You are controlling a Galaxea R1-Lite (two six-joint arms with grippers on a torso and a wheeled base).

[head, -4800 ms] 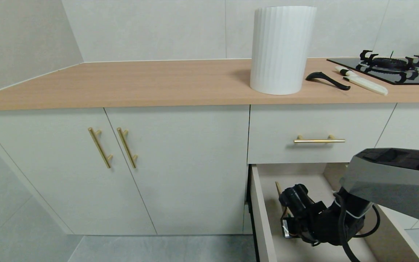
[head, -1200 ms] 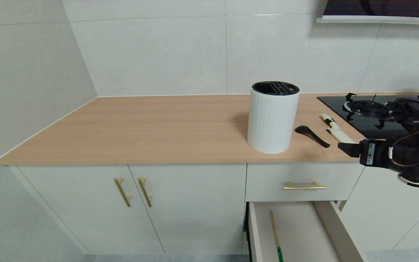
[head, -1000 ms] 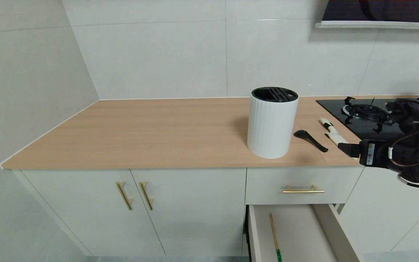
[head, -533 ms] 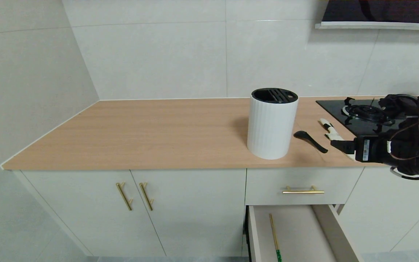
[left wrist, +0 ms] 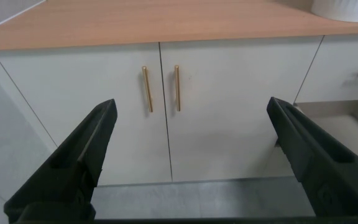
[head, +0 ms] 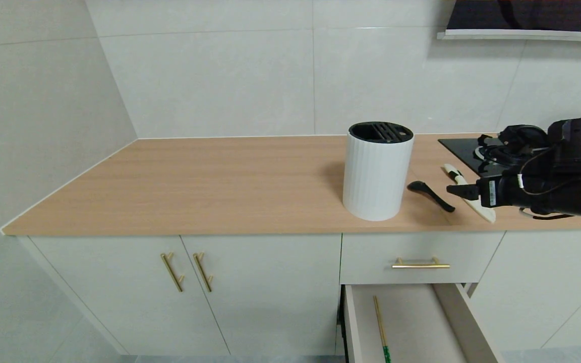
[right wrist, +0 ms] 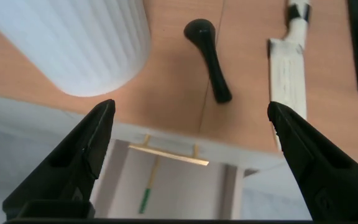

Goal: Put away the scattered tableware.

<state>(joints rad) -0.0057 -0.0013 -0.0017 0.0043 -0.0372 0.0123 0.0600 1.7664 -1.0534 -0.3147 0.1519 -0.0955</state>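
A black spoon [head: 430,194] [right wrist: 210,62] and a white knife with a black-banded handle [head: 467,199] [right wrist: 289,68] lie on the wooden counter [head: 220,181], right of a tall white ribbed holder [head: 377,174] [right wrist: 73,43]. My right gripper [head: 454,191] [right wrist: 190,109] hovers open and empty just above the counter's front edge, over the knife and close to the spoon's handle. A green-tipped chopstick [head: 381,330] [right wrist: 146,196] lies in the open lower drawer [head: 421,322]. My left gripper [left wrist: 191,106] is open and empty, low down, facing the cabinet doors [left wrist: 166,112].
A black gas hob [head: 472,148] sits on the counter behind the knife. The upper drawer with a gold handle [head: 420,263] is shut above the open one. Two cabinet doors with gold handles [head: 184,272] are on the left. The counter left of the holder is bare.
The camera has risen since the oldest frame. My right gripper left the drawer, rose to counter height and over the last second moved left over the knife toward the spoon.
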